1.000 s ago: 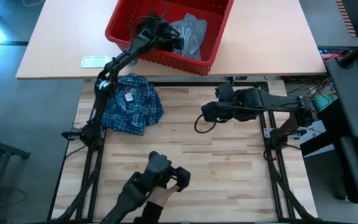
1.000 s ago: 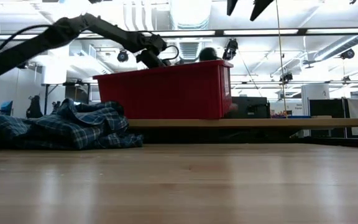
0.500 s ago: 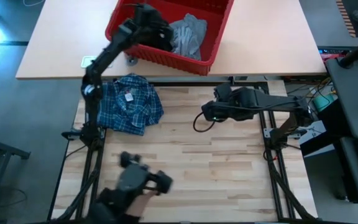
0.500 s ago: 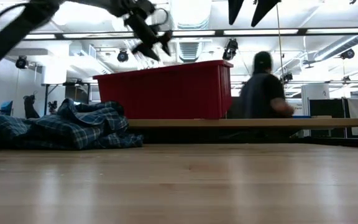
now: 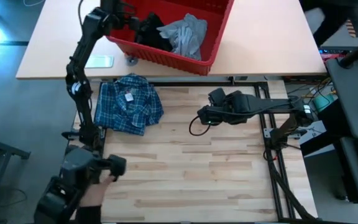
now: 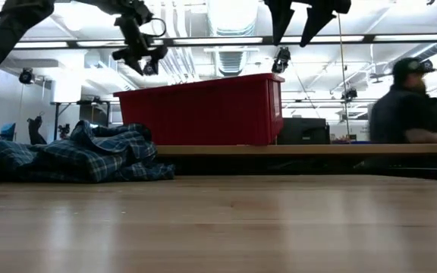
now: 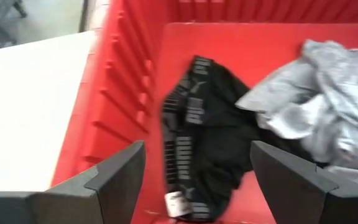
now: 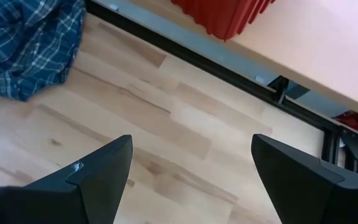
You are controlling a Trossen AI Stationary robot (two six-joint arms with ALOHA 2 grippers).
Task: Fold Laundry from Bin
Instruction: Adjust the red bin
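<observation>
high view – bin: red bin [image 5: 211,38] sits on the far tabletop [image 5: 272,37] at 12 o'clock, past the wood tabletop [image 5: 191,168]; black garment [image 5: 152,30] and grey T-shirt [image 5: 187,34] lie side by side inside.
high view – plaid shirt: plaid shirt [image 5: 129,104] lies crumpled on the wood tabletop at 10 o'clock, out of the bin, likely parked for folding.
high view – left gripper: left gripper [image 5: 129,17] hangs over the bin's 9 o'clock edge, just beside the black garment, holding nothing.
high view – right gripper: right gripper [image 5: 201,116] waits above mid tabletop at 3 o'clock, well apart from the shirt.
low view – left gripper: [image 6: 136,51] raised above the bin's rim [image 6: 203,82], off the laundry; plaid shirt [image 6: 82,155] heaped at 9 o'clock.
low view – person: [image 6: 408,114] in the room behind, away from the arms.
left wrist view – gripper: fingers [image 7: 114,180] spread, empty; black garment [image 7: 204,155] lies between and beyond them on the bin floor, grey T-shirt [image 7: 328,106] beside it. Probably drawing back from the bin.
right wrist view – gripper: fingers [image 8: 98,174] spread, empty, above bare wood; plaid shirt [image 8: 30,43] near, not touched.
</observation>
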